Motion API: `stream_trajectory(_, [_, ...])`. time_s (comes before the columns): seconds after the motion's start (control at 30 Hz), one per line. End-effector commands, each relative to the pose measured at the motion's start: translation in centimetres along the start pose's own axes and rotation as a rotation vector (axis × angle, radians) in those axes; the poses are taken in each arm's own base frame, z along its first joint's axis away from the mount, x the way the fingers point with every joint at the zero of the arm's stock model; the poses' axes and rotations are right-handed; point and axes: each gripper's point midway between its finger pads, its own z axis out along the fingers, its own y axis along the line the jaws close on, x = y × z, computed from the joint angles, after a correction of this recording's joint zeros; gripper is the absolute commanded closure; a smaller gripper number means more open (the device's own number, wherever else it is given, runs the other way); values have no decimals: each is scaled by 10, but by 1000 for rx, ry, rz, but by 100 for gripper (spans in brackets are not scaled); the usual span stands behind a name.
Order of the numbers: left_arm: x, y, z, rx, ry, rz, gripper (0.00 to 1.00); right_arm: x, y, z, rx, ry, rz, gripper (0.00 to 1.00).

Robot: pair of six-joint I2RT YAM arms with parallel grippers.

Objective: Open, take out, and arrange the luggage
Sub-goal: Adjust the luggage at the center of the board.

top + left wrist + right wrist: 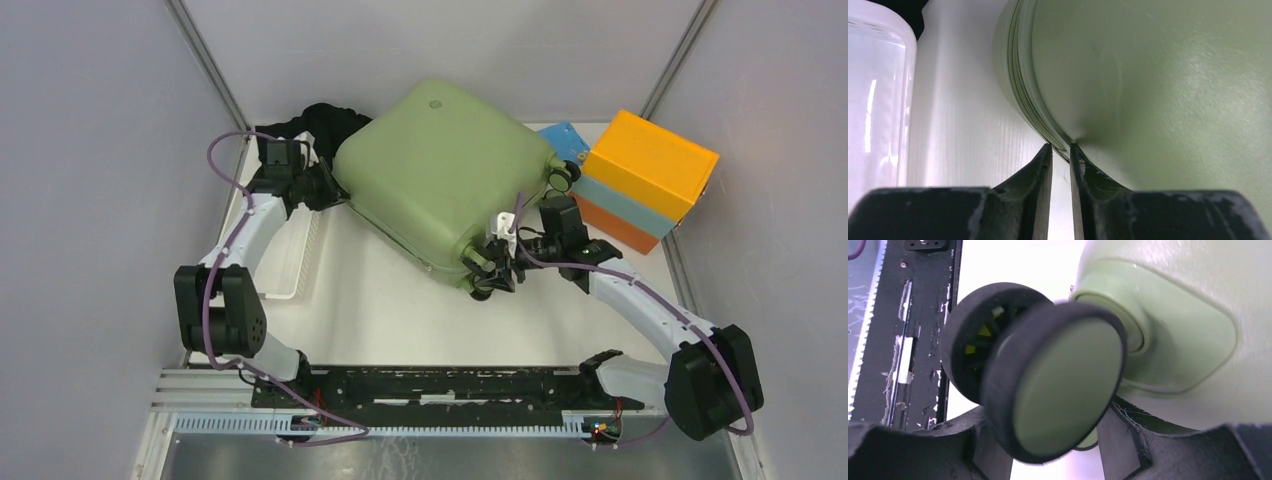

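The luggage [440, 170] is a sage-green hard-shell suitcase lying flat in the middle of the table, its shells together. My left gripper [325, 188] is at its left edge. In the left wrist view the tips of the left gripper [1061, 146] touch the zip edge [1020, 85] of the luggage [1148, 75], a narrow gap between them showing the zip edge and table. My right gripper [490, 262] is at the near right corner. In the right wrist view the right gripper [1048, 410] is part open at a black wheel [1058, 385] of the luggage [1188, 315].
An orange and light-blue box [645, 180] stands right of the suitcase, with a blue piece [562, 138] beside it. A white basket [290, 260] lies along the left side, by the left arm. Black fabric [320, 120] bunches behind the suitcase. A black rail [430, 385] runs along the near edge.
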Motion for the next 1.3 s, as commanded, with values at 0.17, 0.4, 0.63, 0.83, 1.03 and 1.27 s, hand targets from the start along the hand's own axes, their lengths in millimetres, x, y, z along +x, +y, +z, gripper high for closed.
stream_trajectory(0.17, [-50,-24,-58,-1,-219,159,66,-52,-13,29,-38,-15,-111,39])
stream_trajectory(0.4, [-15,-38,-102,92,-230,202,55,-32,-5,8,-49,108,-225,31])
stream_trajectory(0.63, [44,-88,-143,452,-155,235,34,-2,13,-24,-23,88,-285,20])
stream_trajectory(0.83, [77,-110,-156,635,-102,165,25,15,5,-44,100,25,-276,18])
stream_trajectory(1.03, [140,-149,-135,589,-95,309,25,31,4,-50,151,-9,-253,17])
stream_trajectory(1.27, [177,-144,-119,608,-213,403,27,51,7,-53,184,-1,-256,15])
